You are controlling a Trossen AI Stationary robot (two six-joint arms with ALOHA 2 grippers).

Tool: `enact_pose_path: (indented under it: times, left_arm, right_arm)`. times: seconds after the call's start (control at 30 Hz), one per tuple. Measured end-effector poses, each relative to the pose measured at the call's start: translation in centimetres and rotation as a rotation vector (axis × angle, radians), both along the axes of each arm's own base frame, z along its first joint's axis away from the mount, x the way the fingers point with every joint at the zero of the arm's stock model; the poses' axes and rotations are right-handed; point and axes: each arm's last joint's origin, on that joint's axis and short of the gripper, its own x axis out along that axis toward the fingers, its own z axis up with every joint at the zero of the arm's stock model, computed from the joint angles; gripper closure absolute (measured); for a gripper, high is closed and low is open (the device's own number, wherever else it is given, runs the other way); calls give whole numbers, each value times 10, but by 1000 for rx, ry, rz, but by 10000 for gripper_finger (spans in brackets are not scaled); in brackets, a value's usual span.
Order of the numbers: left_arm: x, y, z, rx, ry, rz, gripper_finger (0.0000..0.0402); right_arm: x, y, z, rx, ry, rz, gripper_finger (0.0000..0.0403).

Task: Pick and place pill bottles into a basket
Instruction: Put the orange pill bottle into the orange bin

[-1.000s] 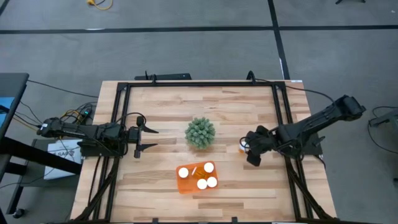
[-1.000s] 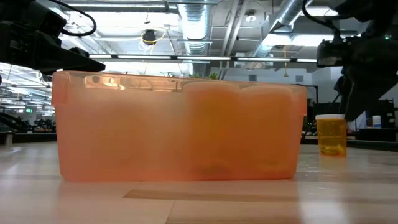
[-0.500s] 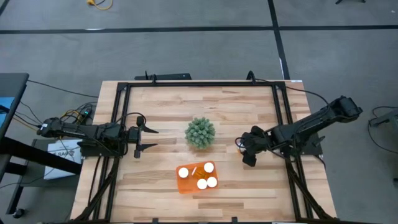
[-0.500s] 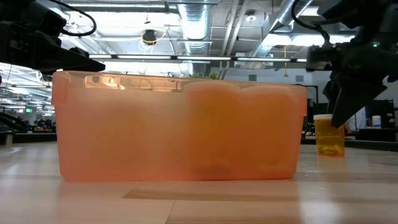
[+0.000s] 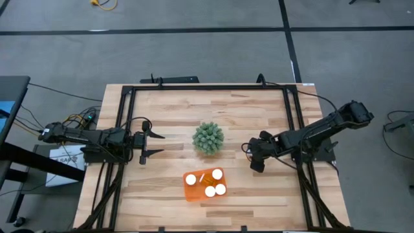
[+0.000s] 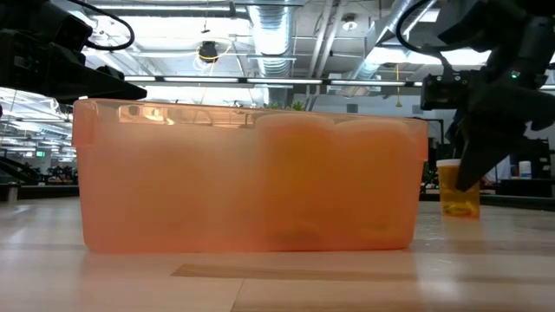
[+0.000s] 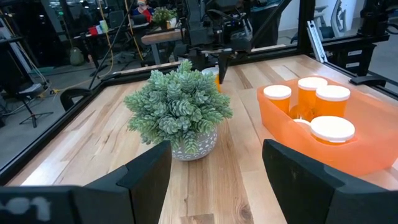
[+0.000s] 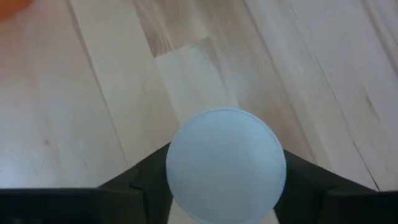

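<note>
One pill bottle, orange with a white cap, stands upright on the wood right of the basket. My right gripper is open and low over it, pointing down, with a finger on either side of the cap. In the high view my right gripper hides the bottle. The orange basket sits near the table's near edge and holds several white-capped bottles. My left gripper waits open and empty at the table's left side.
A green spiky plant in a pot stands at the table's middle, between the two grippers and just beyond the basket. A black frame runs along the table's edges. Bare wood lies right of and in front of the basket.
My right gripper has gone toward the table's left edge and down, coming over the standing bottle so that its fingers now flank the cap. The bottle has stayed where it was.
</note>
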Motion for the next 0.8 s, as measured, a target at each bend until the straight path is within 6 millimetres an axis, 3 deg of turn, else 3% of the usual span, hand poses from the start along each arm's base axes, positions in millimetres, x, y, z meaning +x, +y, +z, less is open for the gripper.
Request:
enact_pose_path:
  times: [0.1, 0.3, 0.47, 0.6, 0.8]
  left_arm:
    - [0, 0, 0, -4, 0, 0, 159]
    - [0, 0, 0, -2, 0, 0, 159]
    - [0, 0, 0, 0, 0, 0, 159]
    - [0, 0, 0, -4, 0, 1, 159]
    - [0, 0, 0, -4, 0, 1, 159]
  right_arm:
    - [0, 0, 1, 1, -4, 0, 224]
    - [7, 2, 11, 0, -38, 24, 224]
    - [24, 7, 39, -7, -131, 93, 203]
    - [36, 15, 66, -17, -211, 170, 225]
    - [52, 34, 103, -5, -422, 272, 225]
